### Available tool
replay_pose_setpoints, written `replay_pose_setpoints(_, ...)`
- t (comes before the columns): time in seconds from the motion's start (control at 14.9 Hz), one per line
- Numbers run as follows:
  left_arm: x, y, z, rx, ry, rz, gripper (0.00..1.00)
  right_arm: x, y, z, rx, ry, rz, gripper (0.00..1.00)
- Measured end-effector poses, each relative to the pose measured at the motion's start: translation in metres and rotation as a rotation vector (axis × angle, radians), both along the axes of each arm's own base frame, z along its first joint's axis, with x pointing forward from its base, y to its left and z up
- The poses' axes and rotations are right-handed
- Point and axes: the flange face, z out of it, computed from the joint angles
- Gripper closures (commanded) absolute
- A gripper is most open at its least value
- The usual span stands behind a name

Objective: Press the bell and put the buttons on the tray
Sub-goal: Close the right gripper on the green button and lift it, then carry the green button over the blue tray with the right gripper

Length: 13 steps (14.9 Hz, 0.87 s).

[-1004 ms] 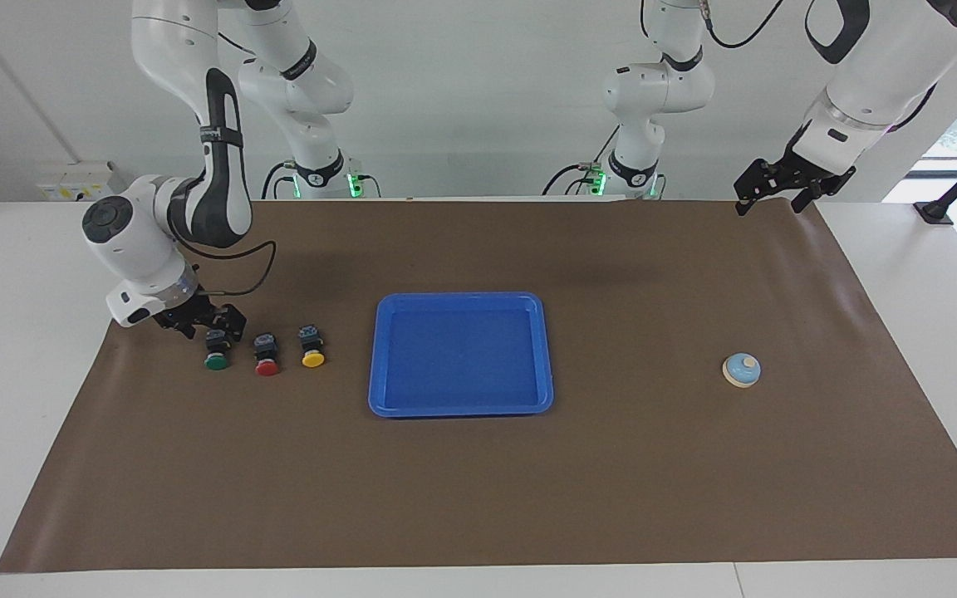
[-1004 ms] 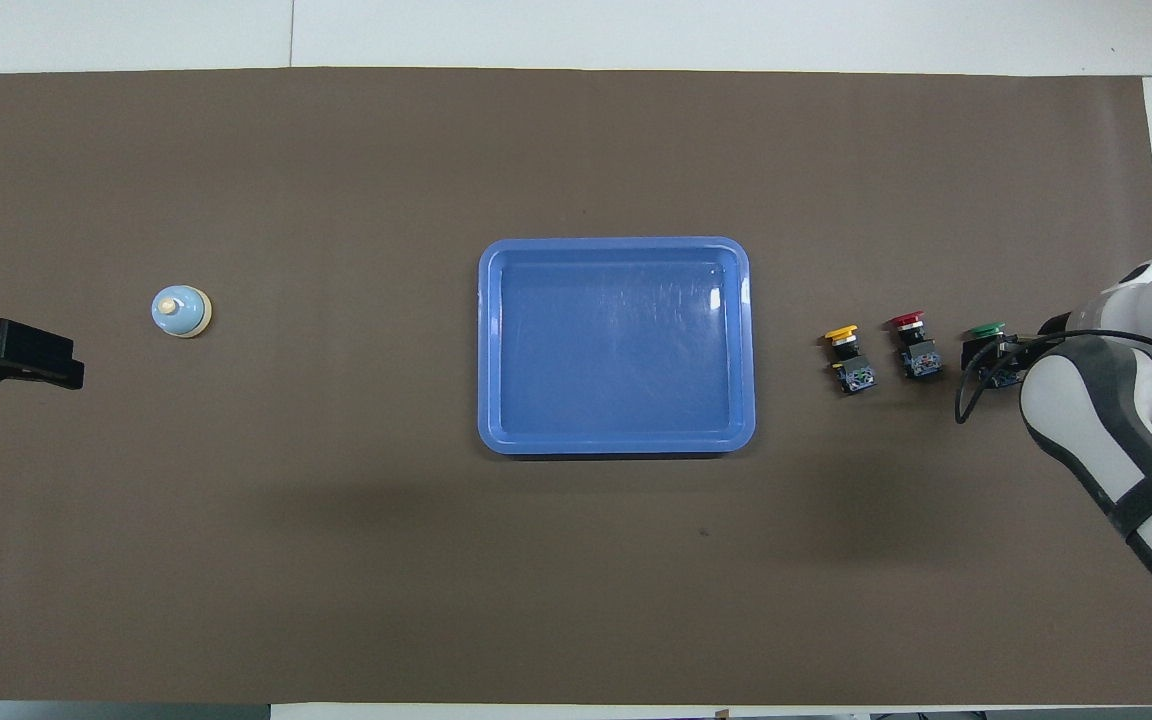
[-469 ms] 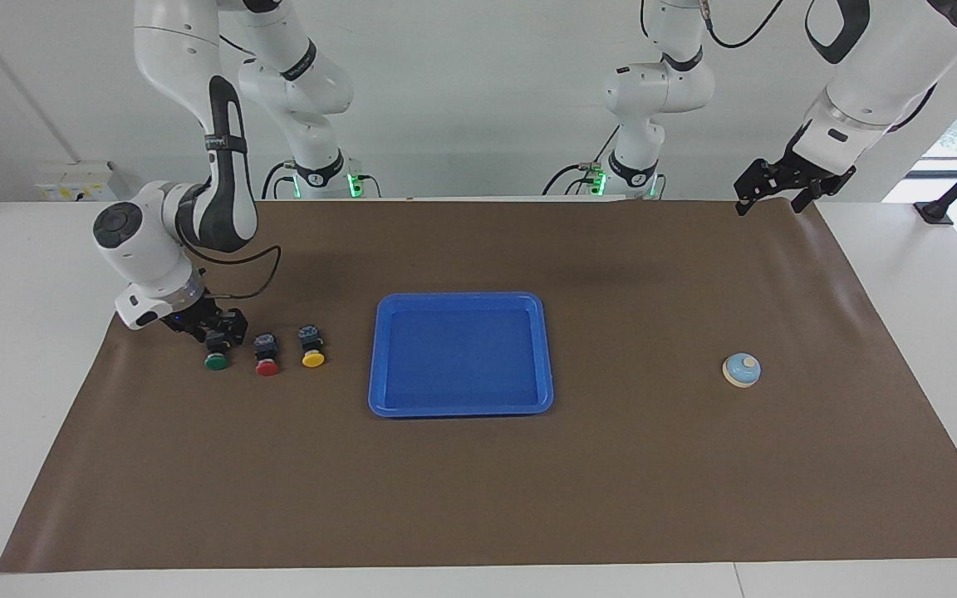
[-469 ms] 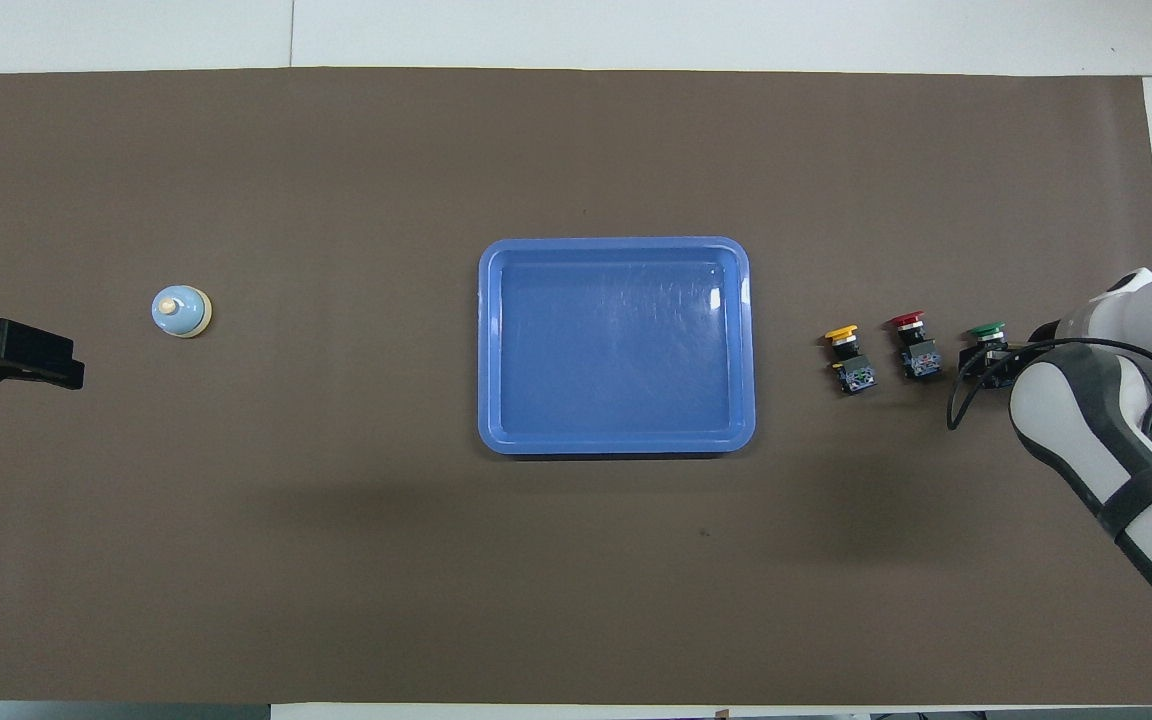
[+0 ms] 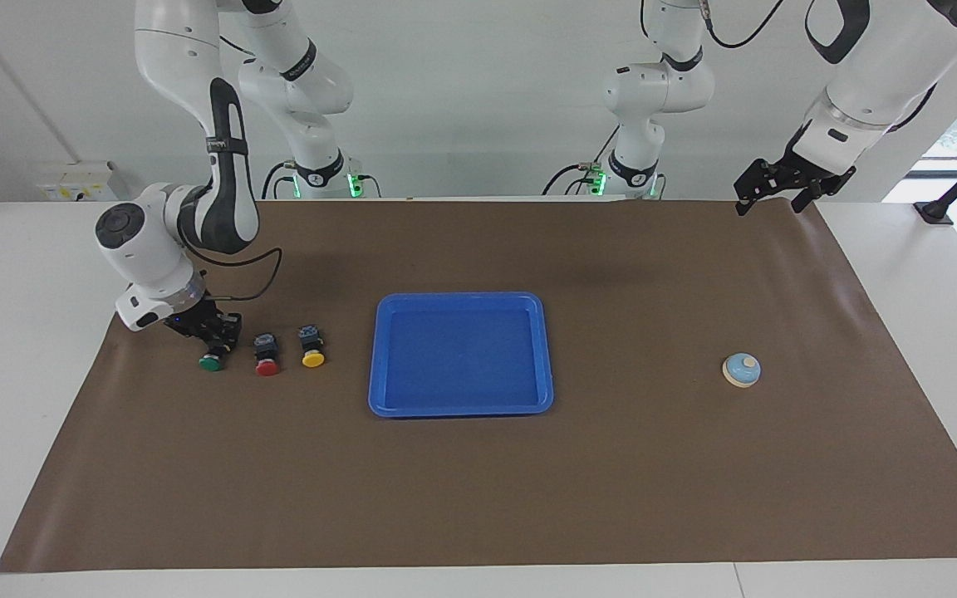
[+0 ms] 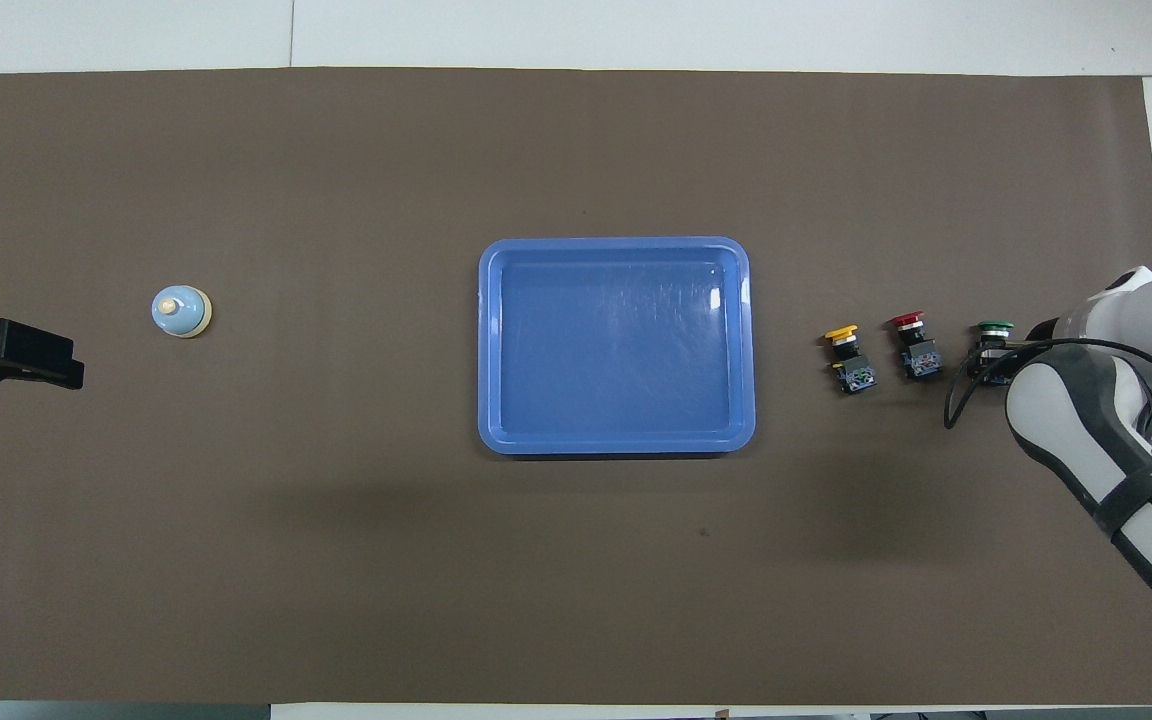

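Tray sits mid-desk on the brown mat, nothing in it. Three buttons in a row toward the right arm's end, all on the mat, none in tray: yellow closest to tray, red next, green outermost. Small gaps btwn them; yellow well apart from tray rim. Right gripper is down at the green one, jaws clenched on its black body, cap poking out toward the desk's outer edge; in overhead view the right arm's wrist covers most of that grip, only the green cap and a bit of body show. Bell stands alone toward the left arm's end, wide bare mat btwn it and tray. Left gripper hangs in the air over the mat's end beyond the bell, jaws released, nothing in them, arm waiting. Lots of open mat on the outer half of the desk and round the tray; mat edge close by the green button at the right arm's end.
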Motion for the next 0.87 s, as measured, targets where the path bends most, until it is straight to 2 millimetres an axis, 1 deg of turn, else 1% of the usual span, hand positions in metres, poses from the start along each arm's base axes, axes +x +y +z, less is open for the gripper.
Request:
replay_pose_setpoints(0.13,0.000,0.000,0.000,0.000,0.000,0.000,0.00,0.002,0.003,0.001,0.000,-0.003,0.006,1.00)
replay_pose_setpoints(0.27,0.000,0.000,0.000,0.000,0.000,0.000,0.00,0.007,0.009,0.008,0.000,-0.005,0.019,1.00)
replay_pose_setpoints(0.4,0.000,0.000,0.000,0.000,0.000,0.000,0.00,0.020,0.020,0.027,0.004,0.006,0.043,1.00)
replay_pose_setpoints(0.54,0.000,0.000,0.000,0.000,0.000,0.000,0.00,0.034,0.037,0.055,0.007,0.020,0.075,1.00)
replay_pose_setpoints(0.6,0.000,0.000,0.000,0.000,0.000,0.000,0.00,0.041,0.049,0.067,0.008,0.024,0.084,1.00)
replay_pose_setpoints(0.67,0.000,0.000,0.000,0.000,0.000,0.000,0.00,0.045,0.065,0.075,0.007,0.027,0.076,1.00)
replay_pose_setpoints(0.74,0.000,0.000,0.000,0.000,0.000,0.000,0.00,0.047,0.084,0.078,0.005,0.029,0.056,1.00)
replay_pose_setpoints(0.87,0.000,0.000,0.000,0.000,0.000,0.000,0.00,0.049,0.133,0.079,-0.001,0.030,0.005,1.00)
